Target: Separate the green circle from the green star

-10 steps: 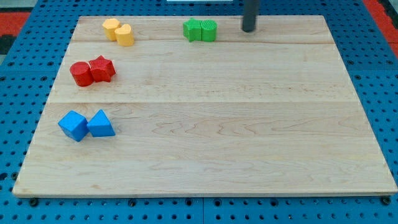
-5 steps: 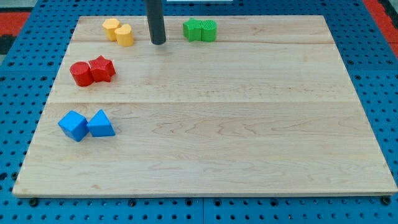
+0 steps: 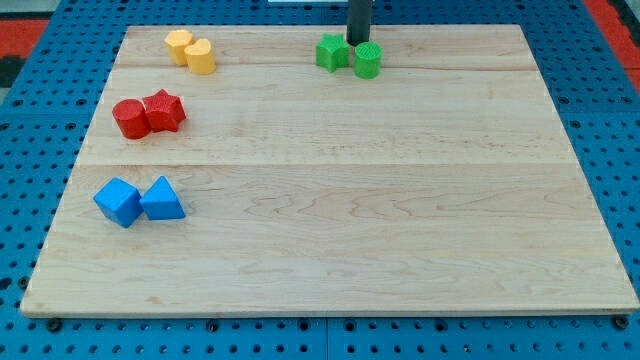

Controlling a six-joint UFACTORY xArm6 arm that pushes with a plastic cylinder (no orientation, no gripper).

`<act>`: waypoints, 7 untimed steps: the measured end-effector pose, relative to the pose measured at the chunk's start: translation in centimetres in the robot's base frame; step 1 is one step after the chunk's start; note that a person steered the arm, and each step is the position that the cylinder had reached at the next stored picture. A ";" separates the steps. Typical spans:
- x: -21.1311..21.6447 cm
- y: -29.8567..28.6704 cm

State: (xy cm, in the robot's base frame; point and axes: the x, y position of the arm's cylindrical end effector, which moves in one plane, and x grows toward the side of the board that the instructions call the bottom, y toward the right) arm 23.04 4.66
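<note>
My tip [image 3: 357,41] jumped right, now wedged behind green star [image 3: 332,52] and green circle [image 3: 367,60]; both shoved right, circle nudged down. No claw. Rod top cropped.

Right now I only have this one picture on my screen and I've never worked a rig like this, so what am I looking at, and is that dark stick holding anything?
You have one camera view, looking down at a slant onto a wooden board that sits on a blue pegboard. The dark stick is the arm's rod. It has no grasping part and holds nothing; it only pushes. My tip is at the view's top, just behind the two green blocks, at the gap between them. The green star lies to the view's left of it, the green circle to the right, with a narrow gap showing between them. On the view's left lie three more pairs: two yellow blocks at the top, a red circle touching a red star below, then a blue cube beside a blue triangle.
</note>
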 end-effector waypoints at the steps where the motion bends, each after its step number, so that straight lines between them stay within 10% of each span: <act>1: 2.7 0.0; 7: 7.9 3.1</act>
